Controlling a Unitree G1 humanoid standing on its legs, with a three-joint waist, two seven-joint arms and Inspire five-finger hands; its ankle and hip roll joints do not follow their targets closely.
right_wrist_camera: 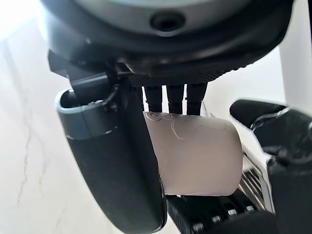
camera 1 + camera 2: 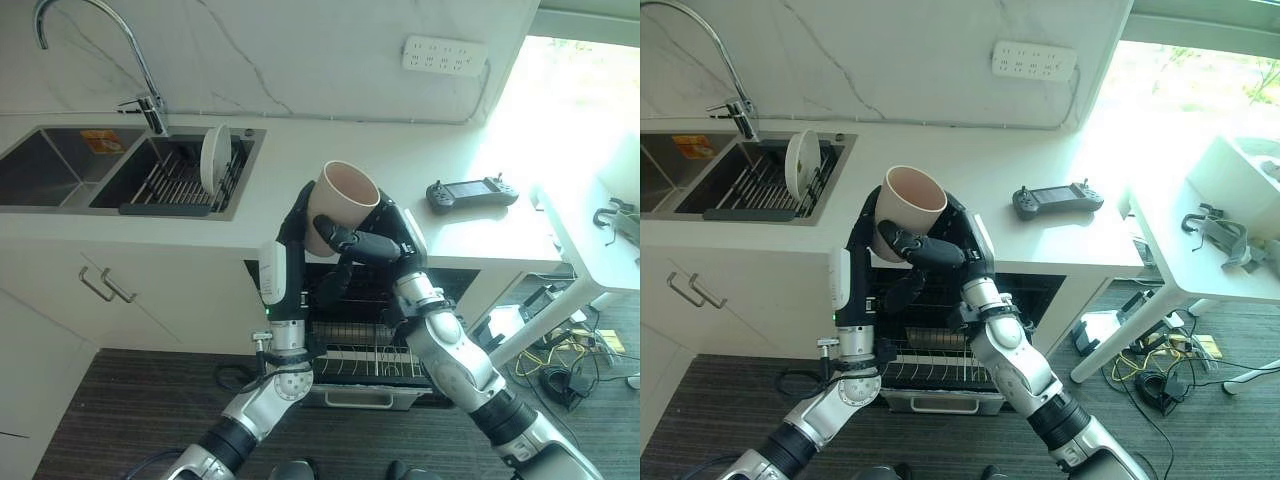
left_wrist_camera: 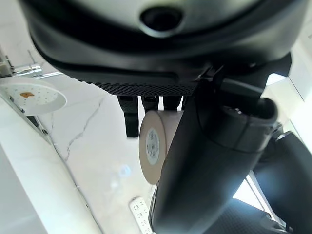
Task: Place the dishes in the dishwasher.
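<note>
Centrally, in the middle of the head views, both hands meet on a beige cup [image 2: 340, 203], raised in front of the counter edge with its open mouth tilted up and toward the upper right of the frame. Left hand [image 2: 297, 222] comes up from lower left, fingers curled round the cup's left wall; its wrist view shows the cup's base [image 3: 152, 145] past the thumb. Right hand [image 2: 372, 243] reaches in from lower right, thumb lying across the cup's front, fingers wrapped behind; its wrist view shows the cup wall [image 1: 200, 156] between thumb and fingers. So the right hand is gripping the cup and the left is opening to let go.

Below the hands the dishwasher [image 2: 455, 285] sits open under the counter, its wire rack [image 2: 365, 362] pulled out at lower centre.

Upper left: sink [image 2: 60, 165] with faucet [image 2: 120, 50], and a drying rack [image 2: 180, 180] holding one white plate [image 2: 214, 158] standing on edge. A dark handheld controller [image 2: 471, 192] lies on the countertop [image 2: 330, 140] at right, well apart from the cup. Wall socket strip [image 2: 444, 55] at upper right.
</note>
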